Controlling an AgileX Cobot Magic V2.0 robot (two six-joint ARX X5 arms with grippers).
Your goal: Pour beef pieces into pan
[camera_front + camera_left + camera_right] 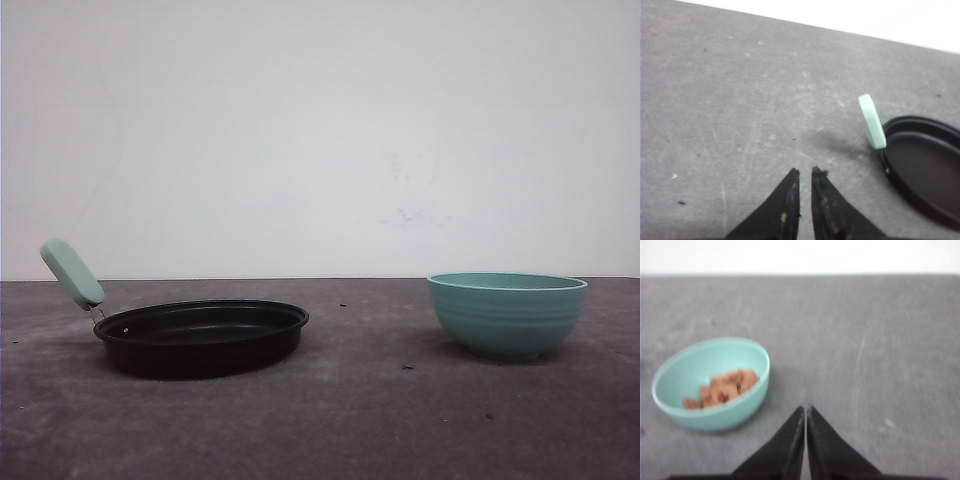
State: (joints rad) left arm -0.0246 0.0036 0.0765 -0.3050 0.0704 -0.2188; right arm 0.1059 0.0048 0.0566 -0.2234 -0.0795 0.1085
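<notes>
In the right wrist view the right gripper (pixel 805 410) hangs over bare table (pixel 880 350) with its jaws pressed together and nothing between them. From its tips the bowl (pixel 710 415) lies at about ten o'clock, near but not touching, and the beef (pixel 722 389) sits heaped in the bowl's bottom, none of it in the pan yet. In the left wrist view the left gripper (pixel 806 173) is nearly closed, a thin slit between its tips, also empty; the pan (pixel 927 170) lies at about two o'clock from it, with its handle (pixel 872 121) as the closest part. In the front view the pan (pixel 200 338) rests at nine o'clock of the bowl (pixel 507 314), well apart, the handle (pixel 71 273) rising away toward ten o'clock. I judge the right arm nearer the bowl, so it should open, grasp the rim and carry it toward the pan.
</notes>
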